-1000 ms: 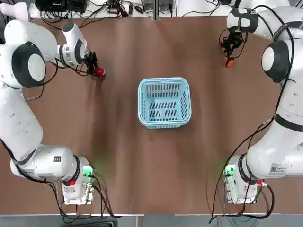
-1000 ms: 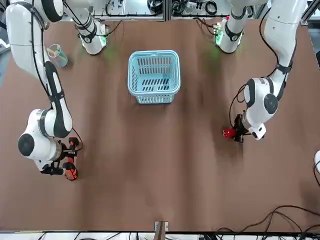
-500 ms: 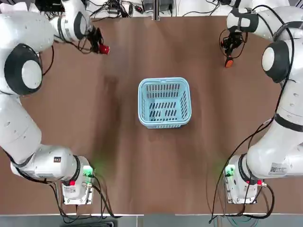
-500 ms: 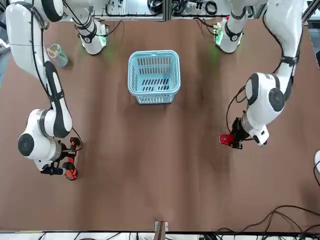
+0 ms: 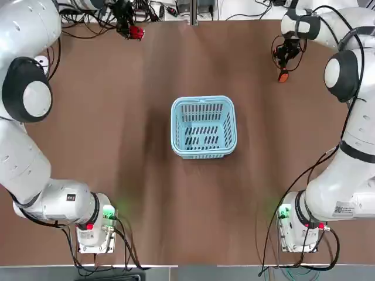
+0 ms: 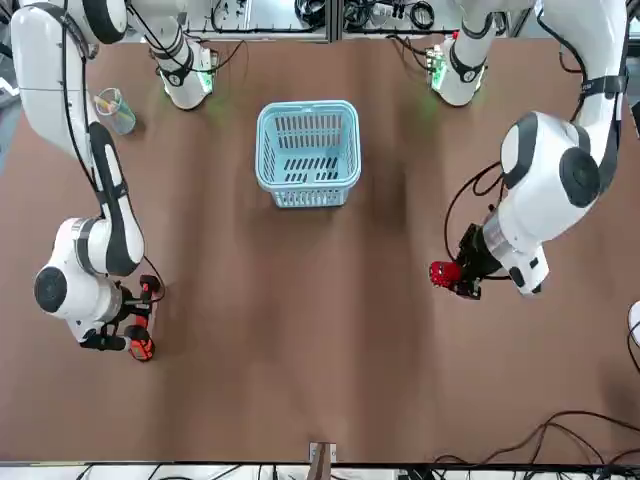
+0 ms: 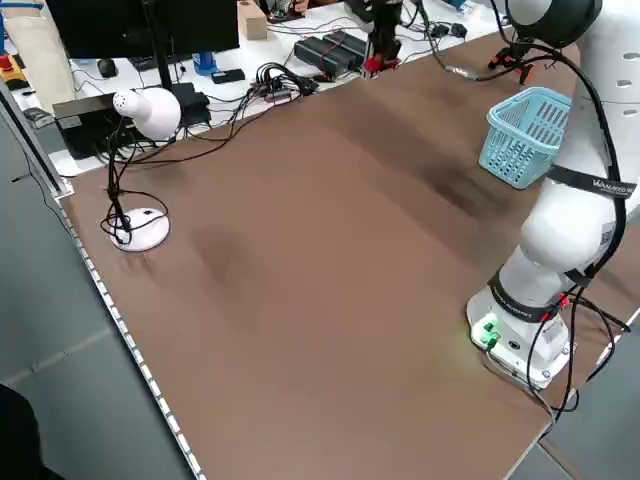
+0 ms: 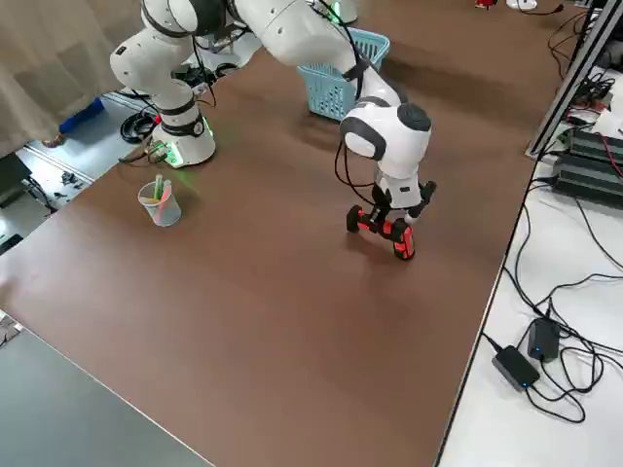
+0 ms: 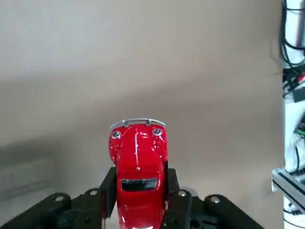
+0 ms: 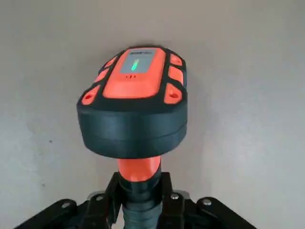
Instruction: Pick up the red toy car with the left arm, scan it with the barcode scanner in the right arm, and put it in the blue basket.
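Under both claws and well to their sides, the brown table (image 5: 193, 222) is spread. The left arm (image 5: 32, 140) is stretched from its base toward the far edge, and the right arm (image 5: 351, 117) is reached out on the other side. Between the arms, the blue basket (image 5: 204, 127) is set upright on the table, well apart from both claws; it is placed nearer the robot's bases than either claw, to the right of the left one and to the left of the right one. By the far edge of the table, the left gripper (image 9: 140, 174) is closed on the red toy car, with one finger pressed to each flank. The right gripper (image 10: 141, 179) is closed around the handle of the barcode scanner (image 10: 136, 102), whose wide head is held beyond the fingertips, its long axis laid across the fingers and its small lit screen turned to the wrist camera. Farther to the robot's right than the right claw, and nearer the bases, a clear cup (image 8: 160, 201) with thin items in it is stood on the table. The red toy car (image 9: 140, 169) is held lengthwise: its long axis is run along the fingers, its silver bumper (image 9: 137, 122) and two round lamps are pointed outward past the fingertips, away from the wrist, and its upper side is faced to the wrist camera.
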Robot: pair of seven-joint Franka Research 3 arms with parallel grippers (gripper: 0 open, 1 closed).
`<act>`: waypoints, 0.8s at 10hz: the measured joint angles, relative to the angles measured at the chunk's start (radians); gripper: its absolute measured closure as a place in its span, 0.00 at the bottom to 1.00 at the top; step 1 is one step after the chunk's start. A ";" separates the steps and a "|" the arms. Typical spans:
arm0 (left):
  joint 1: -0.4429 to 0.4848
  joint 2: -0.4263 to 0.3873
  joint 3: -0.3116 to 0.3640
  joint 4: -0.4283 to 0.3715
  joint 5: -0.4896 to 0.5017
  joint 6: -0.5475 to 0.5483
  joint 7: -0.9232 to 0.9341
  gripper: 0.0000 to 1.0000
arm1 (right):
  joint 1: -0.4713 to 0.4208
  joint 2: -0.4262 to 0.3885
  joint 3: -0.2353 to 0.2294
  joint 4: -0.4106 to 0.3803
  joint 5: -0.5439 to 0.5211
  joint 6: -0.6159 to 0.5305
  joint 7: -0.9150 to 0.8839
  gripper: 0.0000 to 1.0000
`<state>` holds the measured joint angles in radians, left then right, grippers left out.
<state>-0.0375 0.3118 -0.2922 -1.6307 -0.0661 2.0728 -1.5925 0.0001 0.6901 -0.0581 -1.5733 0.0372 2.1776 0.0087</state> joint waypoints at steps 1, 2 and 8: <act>-0.002 -0.001 -0.041 0.037 0.032 -0.032 -0.046 0.56 | 0.000 -0.001 0.000 0.012 0.039 -0.005 -0.001 0.63; -0.004 -0.002 -0.083 0.068 0.062 -0.052 -0.088 0.56 | 0.000 -0.003 0.001 0.033 0.065 -0.033 -0.001 0.63; -0.035 0.007 -0.207 0.206 0.148 -0.208 -0.291 0.56 | 0.022 -0.123 0.067 0.121 0.272 -0.423 -0.001 0.63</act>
<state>-0.0722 0.3188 -0.4989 -1.4246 0.0823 1.8645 -1.8835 0.0221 0.5670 0.0088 -1.4520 0.3091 1.7541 0.0080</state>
